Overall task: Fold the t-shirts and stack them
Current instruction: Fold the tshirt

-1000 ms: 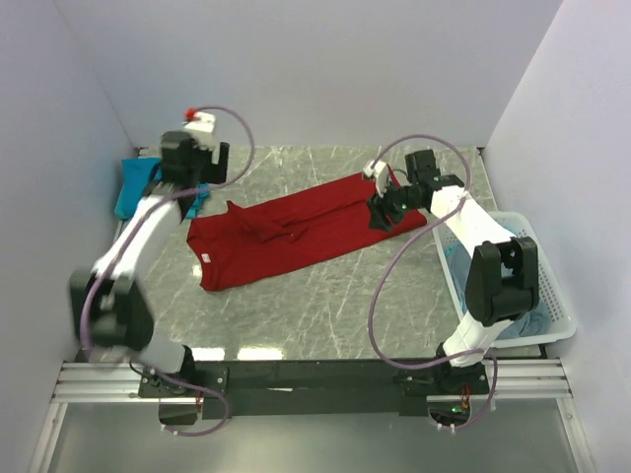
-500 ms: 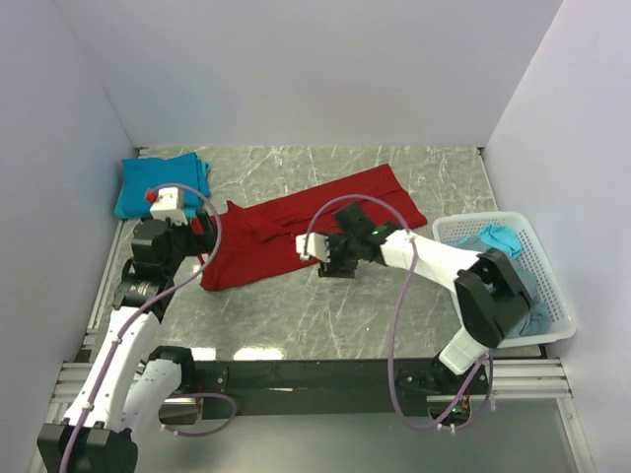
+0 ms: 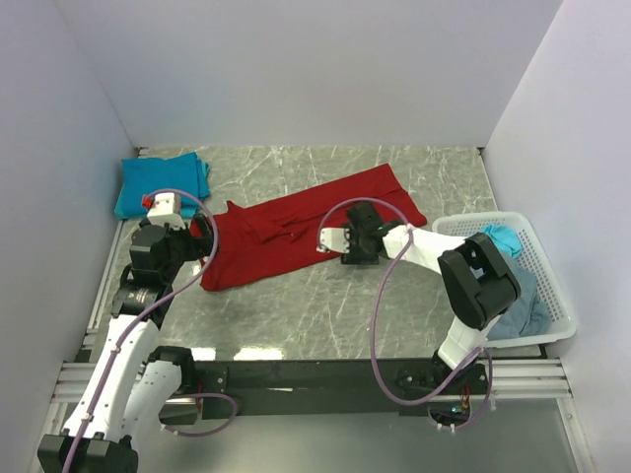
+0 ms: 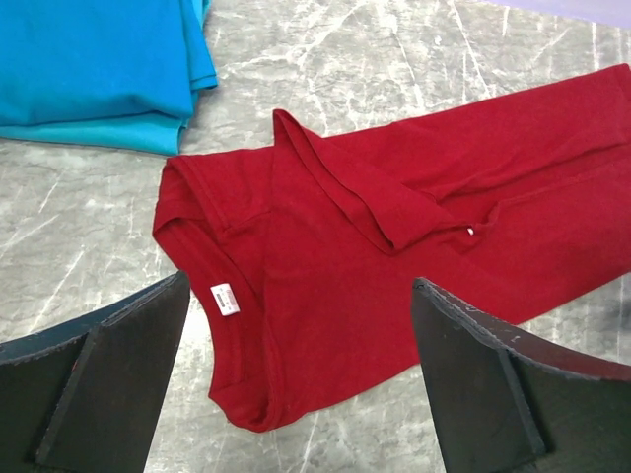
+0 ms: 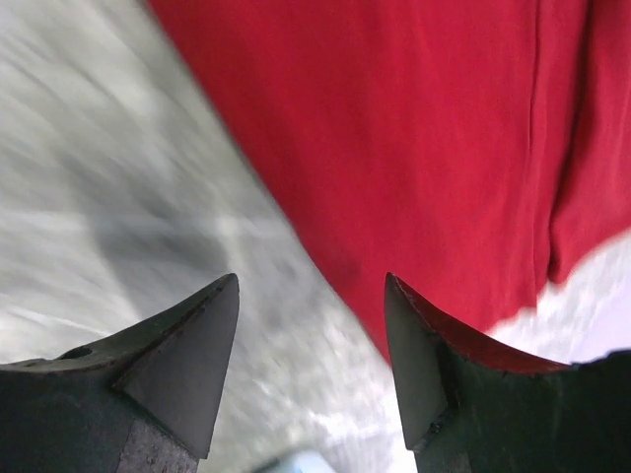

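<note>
Red t-shirt (image 3: 296,229) is spread on the counter (image 3: 296,315), running diagonally from near-left to far-right. It's partly folded lengthwise, with one flap doubled over near the middle. The collar end, with a white label (image 4: 225,299), is on my left side.

My left hand (image 4: 296,296): fingers wide apart, nothing between them, hovering over the collar end.

My right hand (image 5: 311,286): also spread and empty, at the shirt's near edge, right of its middle. The wrist view is blurred, so I can't tell if the tips touch cloth or counter.

Folded teal t-shirts (image 3: 163,185) sit at the far-left corner, near the red collar end but apart from it.

White lattice basket (image 3: 557,310) at the right edge holds a loose teal t-shirt (image 3: 501,238) and a grey-blue t-shirt (image 3: 523,301), both crumpled.
</note>
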`<move>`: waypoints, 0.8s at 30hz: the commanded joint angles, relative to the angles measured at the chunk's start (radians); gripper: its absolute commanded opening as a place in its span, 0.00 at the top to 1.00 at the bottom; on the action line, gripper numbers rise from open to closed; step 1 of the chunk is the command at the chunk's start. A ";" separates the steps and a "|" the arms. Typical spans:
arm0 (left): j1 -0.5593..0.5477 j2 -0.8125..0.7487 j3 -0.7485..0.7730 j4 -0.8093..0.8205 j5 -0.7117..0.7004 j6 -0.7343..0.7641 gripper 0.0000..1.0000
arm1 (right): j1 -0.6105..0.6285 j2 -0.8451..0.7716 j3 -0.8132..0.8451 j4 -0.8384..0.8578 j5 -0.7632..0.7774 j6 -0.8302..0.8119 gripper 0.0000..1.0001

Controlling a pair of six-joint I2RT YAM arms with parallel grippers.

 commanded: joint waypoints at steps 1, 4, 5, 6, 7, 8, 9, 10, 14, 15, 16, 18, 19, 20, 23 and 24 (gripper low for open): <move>0.000 -0.006 0.025 0.037 0.032 -0.010 0.02 | -0.076 -0.004 -0.012 0.025 0.068 -0.075 0.33; 0.000 -0.014 0.024 0.042 0.042 -0.007 0.02 | -0.140 0.016 0.000 0.023 0.070 -0.109 0.34; 0.000 -0.014 0.024 0.042 0.044 -0.005 0.02 | -0.155 0.024 0.009 0.022 0.071 -0.117 0.34; 0.000 -0.015 0.024 0.042 0.041 -0.005 0.01 | -0.166 0.039 0.012 0.022 0.073 -0.123 0.34; 0.000 -0.015 0.024 0.042 0.042 -0.003 0.01 | -0.183 0.048 0.018 0.020 0.070 -0.135 0.34; 0.000 -0.015 0.024 0.042 0.041 -0.002 0.01 | -0.189 0.055 0.023 0.020 0.067 -0.143 0.34; 0.000 -0.015 0.024 0.042 0.042 -0.002 0.01 | -0.194 0.065 0.026 0.020 0.065 -0.150 0.35; 0.000 -0.017 0.024 0.042 0.044 -0.002 0.01 | -0.198 0.071 0.029 0.023 0.062 -0.164 0.35; 0.000 -0.018 0.024 0.042 0.041 0.000 0.01 | -0.228 0.125 0.075 0.022 0.080 -0.181 0.38; 0.000 -0.020 0.024 0.042 0.041 0.001 0.01 | -0.232 0.145 0.086 0.011 0.083 -0.184 0.39; 0.000 -0.020 0.024 0.040 0.038 0.001 0.01 | -0.237 0.154 0.094 0.008 0.086 -0.186 0.40; 0.000 -0.021 0.024 0.042 0.039 0.001 0.01 | -0.248 0.170 0.104 0.003 0.093 -0.192 0.43; 0.000 -0.020 0.022 0.043 0.041 0.001 0.01 | -0.252 0.174 0.106 0.000 0.091 -0.195 0.43; 0.000 -0.020 0.022 0.043 0.042 0.003 0.01 | -0.255 0.177 0.112 -0.003 0.094 -0.197 0.46; 0.000 -0.017 0.024 0.045 0.045 0.003 0.01 | -0.261 0.197 0.126 -0.030 0.100 -0.190 0.56; 0.000 -0.014 0.025 0.043 0.045 0.003 0.01 | -0.263 0.197 0.126 -0.040 0.099 -0.189 0.58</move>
